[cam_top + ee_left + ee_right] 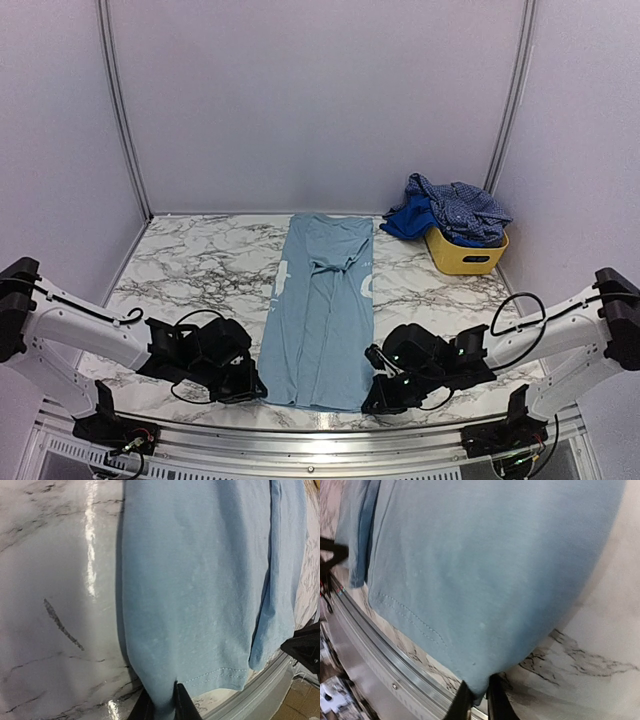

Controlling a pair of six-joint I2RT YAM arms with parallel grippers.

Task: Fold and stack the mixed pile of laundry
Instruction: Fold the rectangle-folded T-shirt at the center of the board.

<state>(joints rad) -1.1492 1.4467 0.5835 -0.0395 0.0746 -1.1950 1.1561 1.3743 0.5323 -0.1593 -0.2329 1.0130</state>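
Observation:
The pale sky-blue T-shirt point(322, 300) lies folded into a long narrow strip down the middle of the marble table, white print showing at its sides. My left gripper point(252, 392) is shut on the shirt's near left hem corner point(165, 700). My right gripper point(377, 402) is shut on the near right hem corner point(480, 690). Both corners sit low at the table's near edge. The navy-and-white check shirt point(462, 209) and the royal-blue piece point(408, 217) lie heaped on the yellow basket.
The small yellow plastic basket point(466, 256) stands at the back right of the marble table point(190, 270). A metal rail point(320, 440) runs along the near edge below both grippers. White walls close in the back and sides.

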